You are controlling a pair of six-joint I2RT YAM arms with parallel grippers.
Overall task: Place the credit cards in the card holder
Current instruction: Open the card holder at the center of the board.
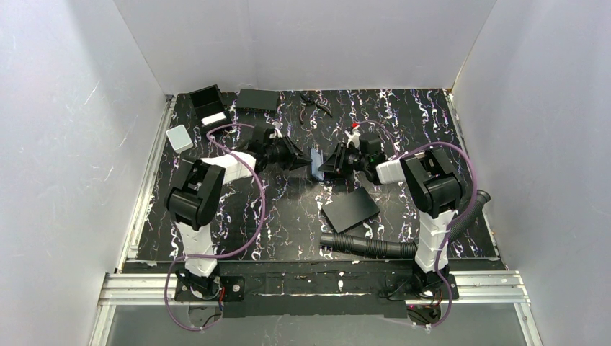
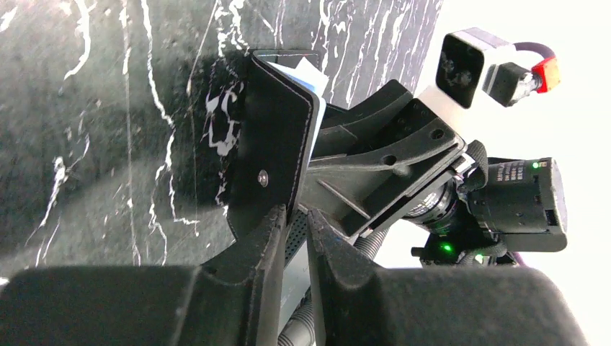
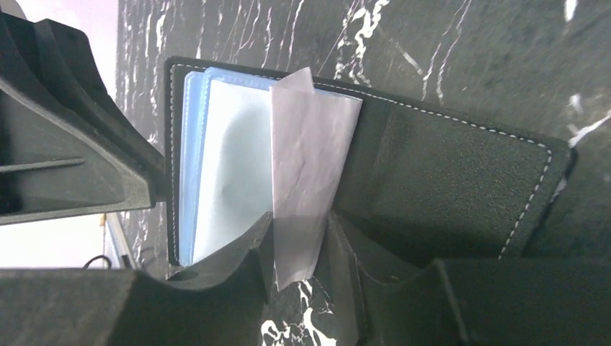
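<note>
Left gripper clamps card holder, blue cards inside.
Right gripper straddles a pale card; grip unclear, insertion unfinished.

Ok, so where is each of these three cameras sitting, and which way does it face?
Top external: above and behind the robot, looking down on the table; left arm and right arm show whole, left gripper and right gripper meet at the card holder.
Left wrist: on the left arm, looking along its own fingers at the holder's black cover, right gripper beyond.
Right wrist: on the right arm, looking along its own fingers into the open holder, left gripper beside.
Both wrist views share the holder and the opposite gripper.
</note>
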